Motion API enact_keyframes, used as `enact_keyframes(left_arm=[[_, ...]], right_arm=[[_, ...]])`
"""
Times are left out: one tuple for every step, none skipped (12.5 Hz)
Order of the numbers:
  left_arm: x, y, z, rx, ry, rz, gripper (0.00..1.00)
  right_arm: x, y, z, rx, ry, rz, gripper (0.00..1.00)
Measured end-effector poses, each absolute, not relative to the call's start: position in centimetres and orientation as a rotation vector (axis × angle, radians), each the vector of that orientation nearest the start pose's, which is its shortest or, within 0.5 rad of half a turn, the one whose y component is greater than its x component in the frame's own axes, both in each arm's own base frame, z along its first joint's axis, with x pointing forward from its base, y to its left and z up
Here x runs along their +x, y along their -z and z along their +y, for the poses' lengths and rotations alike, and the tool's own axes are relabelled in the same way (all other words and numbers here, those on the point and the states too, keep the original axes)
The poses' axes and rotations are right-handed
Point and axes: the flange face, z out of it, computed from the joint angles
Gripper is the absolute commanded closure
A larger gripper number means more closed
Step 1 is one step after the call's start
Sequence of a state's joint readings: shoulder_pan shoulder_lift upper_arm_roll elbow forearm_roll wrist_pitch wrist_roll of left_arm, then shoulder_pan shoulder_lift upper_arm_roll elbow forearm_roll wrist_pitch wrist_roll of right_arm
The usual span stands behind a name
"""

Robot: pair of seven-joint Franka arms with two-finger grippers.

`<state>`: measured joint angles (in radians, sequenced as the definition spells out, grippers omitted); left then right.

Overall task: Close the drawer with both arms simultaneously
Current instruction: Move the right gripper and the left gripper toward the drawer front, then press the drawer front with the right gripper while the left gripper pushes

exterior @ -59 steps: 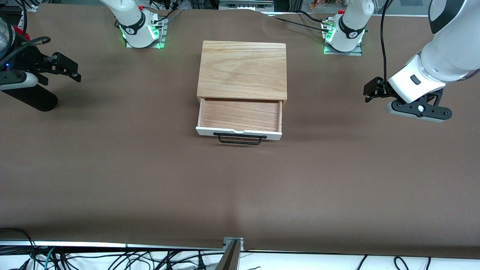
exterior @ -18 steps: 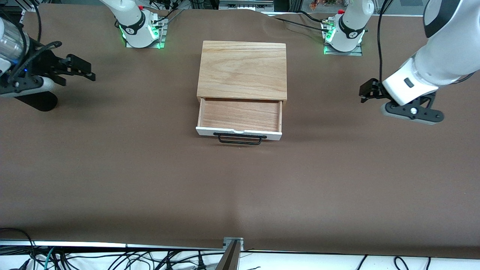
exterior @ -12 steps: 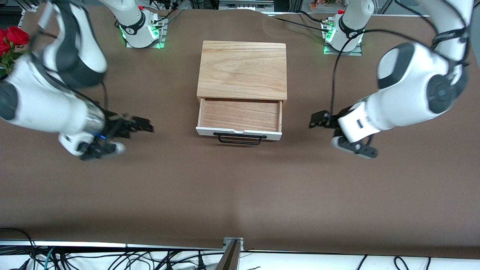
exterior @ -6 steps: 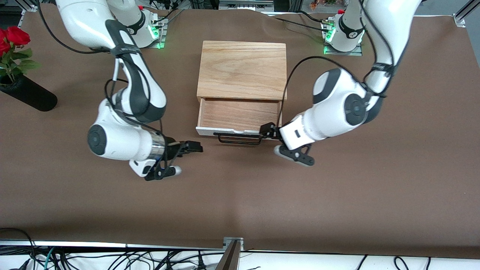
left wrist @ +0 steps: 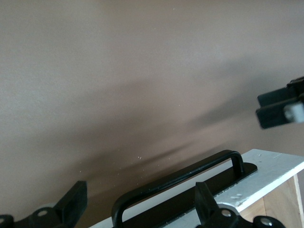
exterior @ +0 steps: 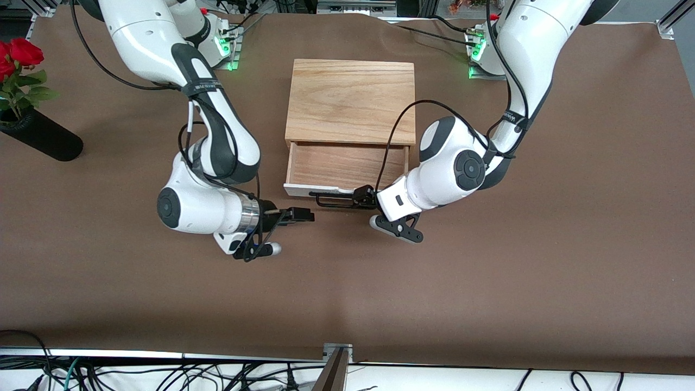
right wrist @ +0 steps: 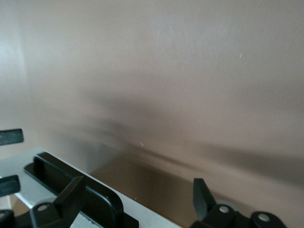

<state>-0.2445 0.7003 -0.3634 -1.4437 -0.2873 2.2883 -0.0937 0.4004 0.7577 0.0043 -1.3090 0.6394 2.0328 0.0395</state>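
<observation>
A vase of red roses (exterior: 21,81) stands at the right arm's end of the brown tabletop (exterior: 488,282). The right gripper (exterior: 303,215) hangs low with fingers spread, just off the corner of the drawer (exterior: 347,168), which is pulled out of its oak box (exterior: 351,100) mid-table. The left gripper (exterior: 362,196), fingers likewise apart, sits at the black handle (exterior: 339,201) without clasping it.

The drawer (exterior: 347,169) juts from the box (exterior: 351,101) toward the front camera. Left pincer (exterior: 362,196) at its handle (exterior: 337,200); right pincer (exterior: 302,215) beside its corner.
</observation>
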Motion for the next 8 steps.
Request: enact_keyframes(left_arm=[[62.9,-31.2,-38.3,-3.598,-0.02,0.445,0.0],[62.6,-31.0,-38.5,-3.594,-0.045,0.456,0.0],[62.3,-30.8,-38.8,-3.591,-0.063,0.466,0.0],[62.0,-30.6,-39.1,-3.587,-0.082,0.476,0.0],[61.8,-30.5,-39.2,-3.583,-0.097,0.481,0.0],[61.8,-30.5,-39.2,-3.583,-0.101,0.481,0.0],[61.8,-30.5,-39.2,-3.582,-0.111,0.479,0.0],[61.7,-30.4,-39.2,-3.578,-0.136,0.483,0.0]], right_arm=[[66.5,-29.0,32.8,-2.582,-0.234,-0.075,0.0],[65.9,-28.7,33.5,-2.578,-0.26,-0.065,0.0],[65.4,-28.6,34.0,-2.576,-0.286,-0.054,0.0],[65.0,-28.6,34.2,-2.574,-0.311,-0.053,0.0],[64.7,-28.7,34.3,-2.573,-0.331,-0.054,0.0],[64.5,-28.8,34.3,-2.572,-0.348,-0.057,0.0],[64.2,-28.7,34.2,-2.573,-0.363,-0.057,0.0],[63.8,-28.4,34.0,-2.576,-0.383,-0.054,0.0]])
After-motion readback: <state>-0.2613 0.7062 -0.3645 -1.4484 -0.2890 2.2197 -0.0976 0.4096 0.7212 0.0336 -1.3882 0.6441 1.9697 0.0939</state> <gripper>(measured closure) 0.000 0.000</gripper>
